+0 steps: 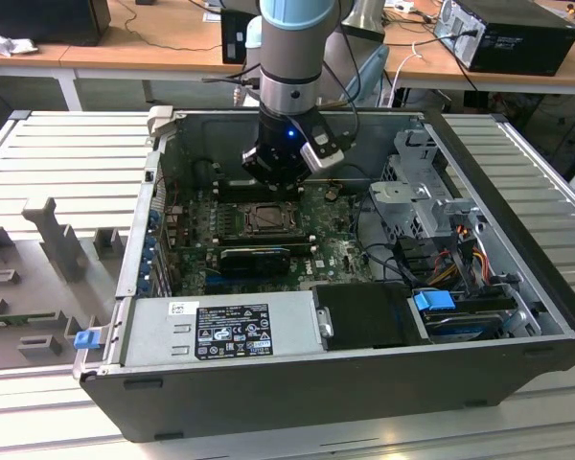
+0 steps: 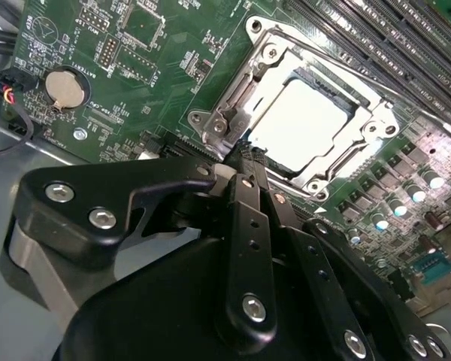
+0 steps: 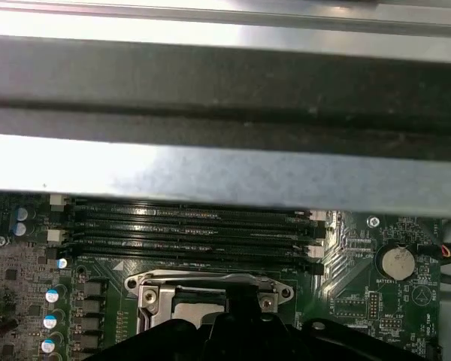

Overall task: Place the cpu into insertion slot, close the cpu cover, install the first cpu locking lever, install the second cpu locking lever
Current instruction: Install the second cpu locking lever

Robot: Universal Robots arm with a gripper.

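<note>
While the gripper (image 2: pixel 244 154) hovers just over the insertion slot (image 2: pixel 308 124), its fingers are pressed together, empty. Cpu (image 2: pixel 297 124) sits seated, cpu cover (image 2: pixel 237 94) down around it.

My gripper (image 2: pixel 244 154) hangs inside the open computer case (image 1: pixel 517 316), just above the insertion slot (image 1: pixel 265 219), and the top of the case is open for passing straight up. Around me the room is tight: the case's rear wall (image 3: pixel 225 169) stands just behind the memory slots (image 3: pixel 192 229), the long black card (image 1: pixel 256 259) lies on the near side of the slot, the power supply (image 1: pixel 220 326) blocks the front, and the drive cage (image 1: pixel 417 187) with loose cables (image 1: pixel 383 254) crowds the exterior view's right.
</note>
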